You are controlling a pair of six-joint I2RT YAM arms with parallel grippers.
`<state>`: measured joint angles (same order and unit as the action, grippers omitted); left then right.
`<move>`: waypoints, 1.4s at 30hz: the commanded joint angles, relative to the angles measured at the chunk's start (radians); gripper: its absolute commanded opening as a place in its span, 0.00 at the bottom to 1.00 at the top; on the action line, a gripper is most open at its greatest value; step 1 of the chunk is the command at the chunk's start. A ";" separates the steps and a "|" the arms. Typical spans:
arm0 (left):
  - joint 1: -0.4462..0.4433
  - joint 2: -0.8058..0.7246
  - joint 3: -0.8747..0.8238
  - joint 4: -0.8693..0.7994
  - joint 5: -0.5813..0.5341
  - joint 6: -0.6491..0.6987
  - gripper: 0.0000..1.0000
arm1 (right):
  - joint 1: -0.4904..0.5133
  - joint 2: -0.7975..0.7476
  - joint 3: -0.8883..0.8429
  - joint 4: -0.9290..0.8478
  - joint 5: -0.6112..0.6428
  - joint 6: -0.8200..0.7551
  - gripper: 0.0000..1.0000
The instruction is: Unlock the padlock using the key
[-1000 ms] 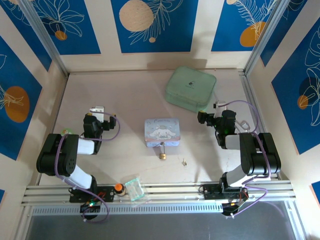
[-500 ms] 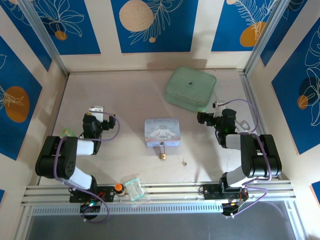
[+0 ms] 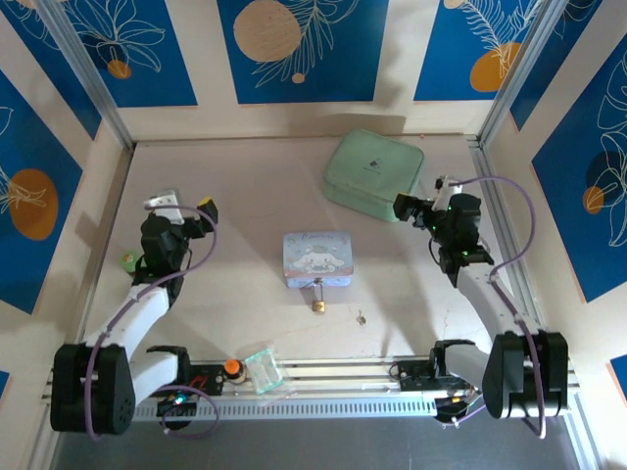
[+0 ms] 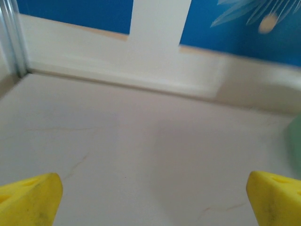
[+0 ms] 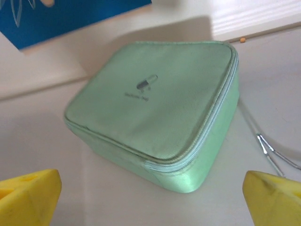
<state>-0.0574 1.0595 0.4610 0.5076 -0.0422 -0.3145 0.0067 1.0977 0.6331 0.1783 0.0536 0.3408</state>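
You've got the padlock (image 3: 319,305) lying on the counter (image 3: 235,186), just beside the near edge of the cartoon tin (image 3: 317,258). A thin metal bit runs from it to the tin, too small to tell if it's hooked on. The key (image 3: 361,317) lies loose near the padlock, on your right arm's side, apart from it and not in the lock. Judging from that, nothing is done yet: the key is not picked up, not inserted, not turned. All of it is left.

The right end effector (image 3: 404,208) is well apart from both. Key and padlock sit behind it toward the arm bases and over toward the left arm. It faces the green pouch (image 5: 155,113), with the tongs (image 5: 265,147) to its right. Its yellow fingertips (image 5: 28,195) are spread wide, holding nothing.

The left end effector (image 3: 176,213) is also well apart, with the padlock off to its right and back toward the bases. It points at the back wall (image 4: 160,52), fingertips (image 4: 30,197) wide apart and empty.
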 commanded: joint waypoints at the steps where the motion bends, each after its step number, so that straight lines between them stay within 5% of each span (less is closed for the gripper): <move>1: -0.005 -0.018 -0.026 -0.037 0.119 -0.386 1.00 | -0.019 -0.039 0.025 -0.214 -0.094 0.171 0.99; 5: -0.050 0.035 -0.046 0.016 0.286 -0.562 1.00 | -0.007 -0.053 0.038 -0.340 -0.189 0.197 0.99; 10: -0.319 -0.019 0.070 -0.357 0.039 -0.455 1.00 | 0.071 -0.052 0.049 -0.493 -0.166 0.200 1.00; 16: -0.526 0.012 0.153 -0.517 -0.058 -0.511 1.00 | 0.223 -0.058 0.017 -0.605 -0.099 0.222 0.96; 33: -0.953 0.050 0.151 -0.514 -0.214 -0.769 1.00 | 0.674 -0.018 -0.124 -0.712 0.063 0.468 0.56; 38: -1.045 0.103 0.170 -0.518 -0.257 -0.803 1.00 | 0.731 -0.002 -0.124 -0.729 0.099 0.479 0.42; 42: -1.099 0.142 0.189 -0.518 -0.277 -0.810 1.00 | 0.765 0.028 -0.100 -0.800 0.162 0.488 0.41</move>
<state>-1.1255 1.1839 0.6060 -0.0166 -0.2760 -1.0996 0.7525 1.1118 0.5125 -0.5461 0.1539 0.8051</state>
